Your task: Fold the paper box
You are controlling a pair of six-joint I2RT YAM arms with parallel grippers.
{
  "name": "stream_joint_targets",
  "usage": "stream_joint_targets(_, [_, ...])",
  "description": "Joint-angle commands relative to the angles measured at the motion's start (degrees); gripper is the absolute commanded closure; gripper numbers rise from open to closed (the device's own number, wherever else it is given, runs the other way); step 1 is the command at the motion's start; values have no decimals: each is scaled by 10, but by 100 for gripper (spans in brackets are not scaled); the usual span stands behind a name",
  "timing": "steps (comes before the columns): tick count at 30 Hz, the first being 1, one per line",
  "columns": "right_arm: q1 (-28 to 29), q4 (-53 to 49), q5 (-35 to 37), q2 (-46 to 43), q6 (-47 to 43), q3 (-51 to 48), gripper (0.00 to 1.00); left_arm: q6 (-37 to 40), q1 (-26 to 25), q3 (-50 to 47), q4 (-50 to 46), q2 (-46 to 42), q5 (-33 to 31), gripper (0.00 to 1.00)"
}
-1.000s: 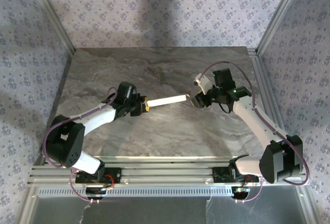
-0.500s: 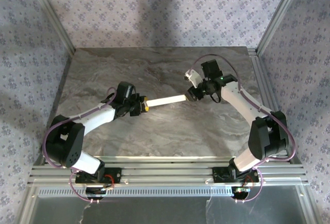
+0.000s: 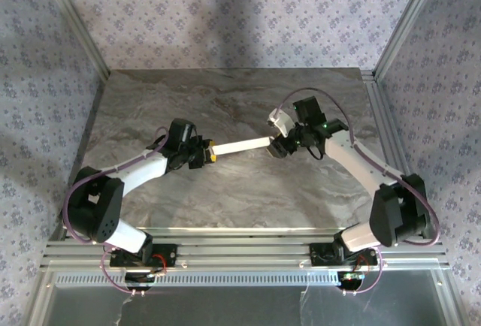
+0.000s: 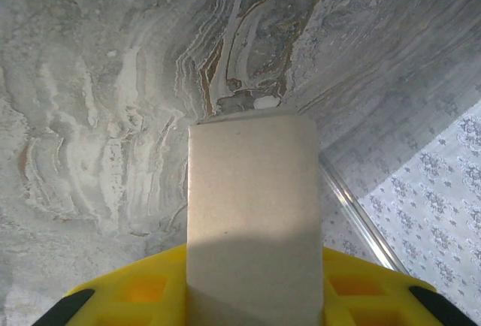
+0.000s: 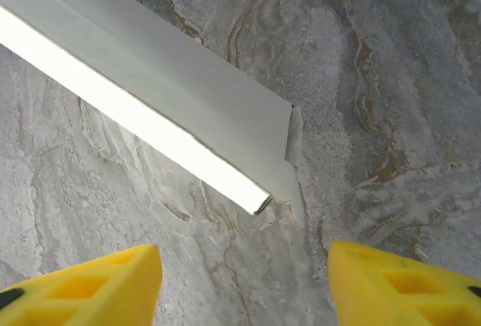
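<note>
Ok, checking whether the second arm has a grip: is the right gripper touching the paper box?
Apart. The right wrist view shows the right gripper open, with bare table between its fingers and the paper box end.

- Carried the right gripper (image 3: 277,146) leftward in the overhead view, from right of centre to the free end of the paper box (image 3: 240,146), closing the small gap seen a second ago.
- Swung it slightly toward the top of the frame half a second ago, then dropped it back level with the box's end.
- Drew the right arm's elbow (image 3: 398,217) up and left out of the lower right corner, then let it sink partway back.
- Shifted the cable loop (image 3: 301,95) over the right wrist leftward along with it.
</note>
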Motion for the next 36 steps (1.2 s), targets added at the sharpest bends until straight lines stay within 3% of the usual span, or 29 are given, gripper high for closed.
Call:
stream_joint_targets(1, [30, 63, 55, -40, -78, -20, 30, -115, 7, -8, -16, 8, 14, 69])
stream_joint_targets(2, [40, 77, 63, -46, -108, -29, 18, -114, 7, -9, -18, 7, 15, 69])
stream_joint_targets(4, [52, 88, 66, -47, -168, -36, 7, -112, 10, -9, -22, 7, 18, 69])
stream_joint_targets(6, [61, 70, 69, -25, -210, -21, 6, -111, 11, -10, -23, 6, 20, 69])
stream_joint_targets(10, [66, 42, 88, 25, -214, 20, 8, -108, 13, -9, -26, 8, 29, 69])
stream_joint_targets(16, [21, 11, 26, 25, -136, 52, 19, -103, 21, -16, -41, 4, 48, 68])
stream_joint_targets(21, [-5, -22, 5, 32, -115, 45, 39, -120, 25, -30, -50, -6, 50, 68])
stream_joint_targets(33, [-5, -78, -33, 102, -84, 124, 64, -125, 27, -37, -52, -6, 58, 70])
stream_joint_targets(36, [-3, -82, -36, 99, -81, 123, 64, -126, 29, -39, -52, -7, 58, 70])
